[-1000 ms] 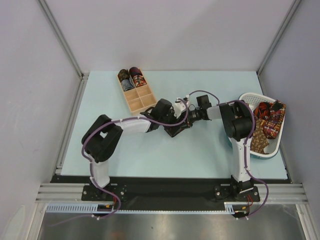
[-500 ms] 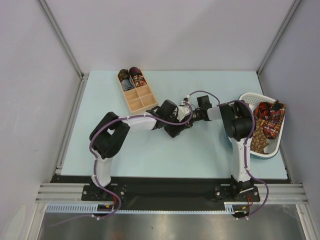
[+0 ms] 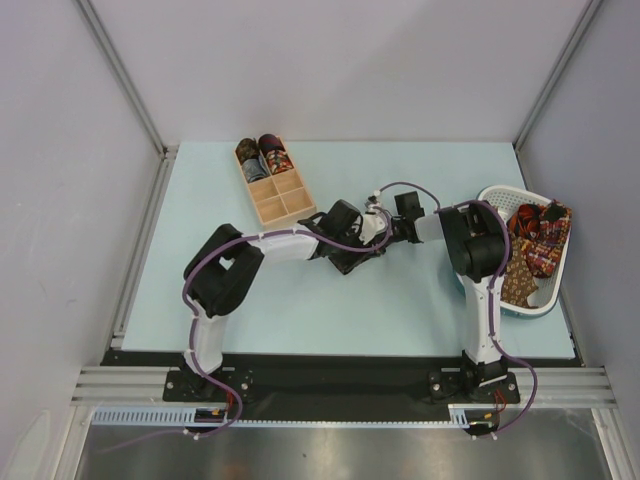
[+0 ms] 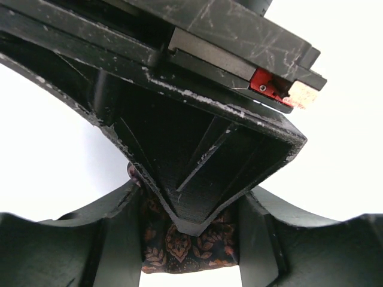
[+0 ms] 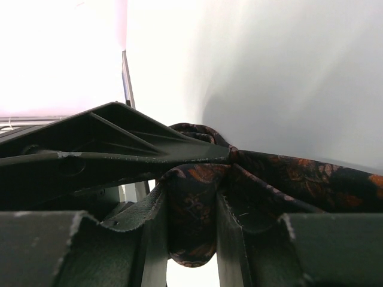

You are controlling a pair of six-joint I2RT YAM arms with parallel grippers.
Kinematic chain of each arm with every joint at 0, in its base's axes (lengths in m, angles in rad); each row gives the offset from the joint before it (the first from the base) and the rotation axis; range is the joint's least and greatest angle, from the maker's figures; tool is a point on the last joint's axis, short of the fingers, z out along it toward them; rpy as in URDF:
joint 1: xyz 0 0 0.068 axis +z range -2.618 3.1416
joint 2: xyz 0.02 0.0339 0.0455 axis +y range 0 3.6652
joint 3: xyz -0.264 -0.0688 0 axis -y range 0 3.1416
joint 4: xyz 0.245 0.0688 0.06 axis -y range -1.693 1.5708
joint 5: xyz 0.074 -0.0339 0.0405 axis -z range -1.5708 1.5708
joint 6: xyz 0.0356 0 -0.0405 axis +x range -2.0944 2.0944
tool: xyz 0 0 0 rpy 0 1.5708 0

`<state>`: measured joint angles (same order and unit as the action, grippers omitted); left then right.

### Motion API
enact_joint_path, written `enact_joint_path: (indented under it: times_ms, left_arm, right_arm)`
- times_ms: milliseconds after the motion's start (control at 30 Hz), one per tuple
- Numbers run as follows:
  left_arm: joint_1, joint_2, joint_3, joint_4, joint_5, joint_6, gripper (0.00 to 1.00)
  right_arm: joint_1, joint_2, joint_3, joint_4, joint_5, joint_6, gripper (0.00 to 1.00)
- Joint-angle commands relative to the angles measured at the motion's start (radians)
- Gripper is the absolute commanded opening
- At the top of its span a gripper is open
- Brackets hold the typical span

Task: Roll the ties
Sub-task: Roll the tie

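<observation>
Box (image 3: 283, 206) rear left, ties (image 3: 538, 240) in basket (image 3: 541, 306) right

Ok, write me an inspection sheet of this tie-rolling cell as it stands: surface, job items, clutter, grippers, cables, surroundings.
Surface: pale blue table top, both arms reaching over its middle.
Job's things: dark paisley-patterned fabric tie between both grippers mid-table; four coiled fabric ties in the far compartments of the light wooden compartment box; loose red and gold ties heaped in the white plastic basket at the right edge.
Clutter: nothing seen.
Grippers: right gripper shut on the dark tie; left gripper has its fingers either side of the same tie, grip not confirmed.
Cables: purple cables run along both arms.
Surroundings: grey enclosure walls; metal rail at the near edge.
</observation>
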<state>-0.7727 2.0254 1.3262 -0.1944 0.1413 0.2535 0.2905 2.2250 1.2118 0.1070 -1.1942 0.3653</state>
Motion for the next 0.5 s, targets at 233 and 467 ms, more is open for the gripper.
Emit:
enact_joint_path:
  times_ms: [233, 467]
  left_arm:
    - [-0.013, 0.018, 0.024, -0.079, 0.009, 0.012, 0.48]
    - [-0.011, 0.029, 0.034, -0.089, 0.006, 0.007, 0.45]
  right_arm:
    - [-0.004, -0.002, -0.077, 0.006, 0.176, -0.026, 0.46]
    - [-0.045, -0.076, -0.152, 0.115, 0.222, 0.038, 0.46]
